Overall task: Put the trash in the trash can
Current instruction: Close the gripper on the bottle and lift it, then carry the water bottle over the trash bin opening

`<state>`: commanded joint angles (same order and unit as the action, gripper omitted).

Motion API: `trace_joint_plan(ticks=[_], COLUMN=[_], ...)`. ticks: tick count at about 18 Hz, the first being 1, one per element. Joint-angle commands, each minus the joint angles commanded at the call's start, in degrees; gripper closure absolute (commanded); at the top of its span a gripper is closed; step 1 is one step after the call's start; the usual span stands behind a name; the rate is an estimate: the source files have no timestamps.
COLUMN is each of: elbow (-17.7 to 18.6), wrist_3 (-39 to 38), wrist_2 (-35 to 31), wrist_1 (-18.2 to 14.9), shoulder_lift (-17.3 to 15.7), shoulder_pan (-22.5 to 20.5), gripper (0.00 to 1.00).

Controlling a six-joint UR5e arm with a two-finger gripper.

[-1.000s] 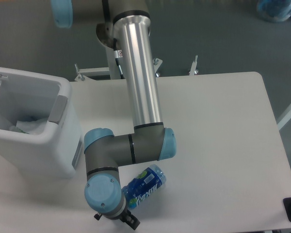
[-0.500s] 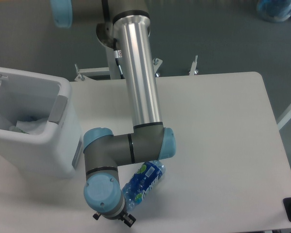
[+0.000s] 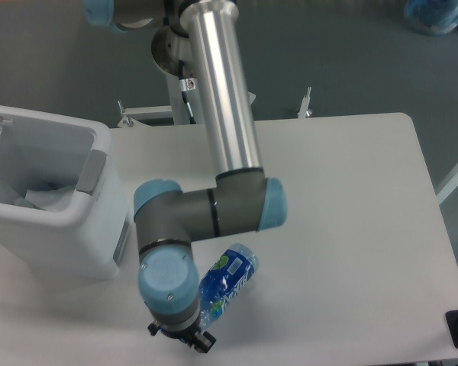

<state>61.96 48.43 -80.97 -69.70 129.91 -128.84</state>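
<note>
being lifted off the table (image 3: 351,229), your bottle (image 3: 227,279) runs diagonally, one end up-right and the lower end tucked under the wrist, where the pincer (image 3: 185,338) sits. the jaws are closed on it. trash can (image 3: 99,252) stands left, wrapper (image 3: 49,198) inside.

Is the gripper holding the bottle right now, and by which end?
Yes, by the lower end; the wrist sits over the gripper and the bottle's lower end.
</note>
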Motion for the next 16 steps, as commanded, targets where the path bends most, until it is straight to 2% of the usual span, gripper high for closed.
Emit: trace_joint_plan(ticks=[1, 5, 10, 13, 16], elbow=[0.0, 0.0, -0.1, -0.1, -0.3], wrist_3=[-0.5, -6.6, -6.9, -7.3, -11.1], wrist_2=[2.3, 10.9, 16.0, 18.6, 25.8], wrist_1=[0.6, 7.1, 11.7, 12.7, 12.7], shoulder_lift=[-1.2, -4.8, -8.2, -10.6, -13.5], shoulder_pan=[-1.1, -3.9, -5.3, -5.3, -5.4], gripper=[0.67, 0.67, 0.67, 0.67, 0.69])
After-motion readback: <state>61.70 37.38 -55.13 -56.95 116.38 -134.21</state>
